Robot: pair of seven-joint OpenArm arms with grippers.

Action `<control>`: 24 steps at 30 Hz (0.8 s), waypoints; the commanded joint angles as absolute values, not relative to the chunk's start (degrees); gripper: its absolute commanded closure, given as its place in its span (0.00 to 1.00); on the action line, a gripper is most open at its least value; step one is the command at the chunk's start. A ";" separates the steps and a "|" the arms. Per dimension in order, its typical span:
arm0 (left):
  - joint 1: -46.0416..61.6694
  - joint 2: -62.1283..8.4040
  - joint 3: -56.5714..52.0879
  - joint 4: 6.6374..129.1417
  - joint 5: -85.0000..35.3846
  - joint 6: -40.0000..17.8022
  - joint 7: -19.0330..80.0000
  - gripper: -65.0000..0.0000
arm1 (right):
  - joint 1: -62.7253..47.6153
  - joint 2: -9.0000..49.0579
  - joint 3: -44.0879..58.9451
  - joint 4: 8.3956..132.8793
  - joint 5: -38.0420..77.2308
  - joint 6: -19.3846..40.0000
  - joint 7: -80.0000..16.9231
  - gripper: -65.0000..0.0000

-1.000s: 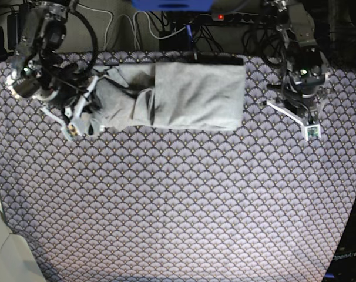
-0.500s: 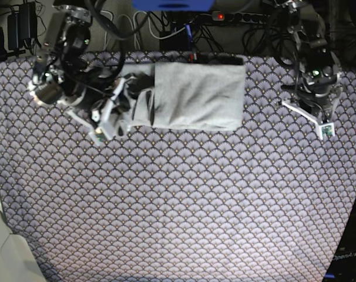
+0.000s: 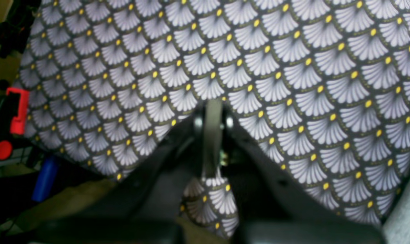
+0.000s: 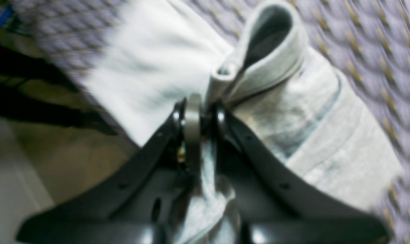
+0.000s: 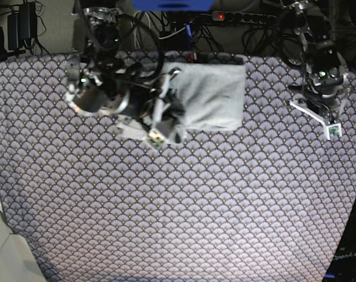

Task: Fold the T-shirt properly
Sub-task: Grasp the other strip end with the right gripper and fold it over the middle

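The light grey T-shirt (image 5: pixel 216 94) lies folded into a rectangle at the back middle of the patterned cloth. My right gripper (image 5: pixel 158 134) is at the shirt's left edge. In the right wrist view it (image 4: pixel 200 105) is shut on a looped fold of the T-shirt (image 4: pixel 309 135), with the fabric pinched between the fingers. My left gripper (image 5: pixel 331 130) hovers over bare cloth at the far right, well away from the shirt. In the left wrist view it (image 3: pixel 213 108) is shut with nothing in it. Some lettering shows at the front right corner.
The purple-grey fan-scale cloth (image 5: pixel 178 205) covers the whole table. Cables and a power strip (image 5: pixel 237 16) run along the back edge. A red clamp (image 3: pixel 18 112) sits beyond the cloth's edge. A pale object (image 5: pixel 2 247) is at the front left corner.
My right arm has moved right, carrying the shirt's bunched left part over onto the folded body. My left arm has drifted slightly right.
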State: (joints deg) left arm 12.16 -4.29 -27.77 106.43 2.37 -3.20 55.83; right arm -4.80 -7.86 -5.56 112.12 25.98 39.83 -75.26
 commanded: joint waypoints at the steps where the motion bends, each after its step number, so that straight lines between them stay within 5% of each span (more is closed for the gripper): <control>1: 11.82 -4.88 -28.00 107.38 2.95 -3.12 54.81 0.99 | -4.26 -8.31 -7.08 112.92 27.21 40.00 -73.10 1.00; 12: 13.05 -4.88 -28.09 108.18 2.95 -3.12 54.90 0.99 | -4.09 -8.57 -19.65 110.81 27.21 40.00 -66.77 1.00; 24: 13.93 -4.88 -31.25 108.18 2.51 -3.21 54.90 0.99 | -1.27 -8.66 -19.91 102.55 27.21 40.00 -63.34 1.00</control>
State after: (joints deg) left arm 14.28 -4.45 -31.18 106.98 2.55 -3.18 55.99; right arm -1.91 -7.81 -19.68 101.56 25.54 39.83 -65.06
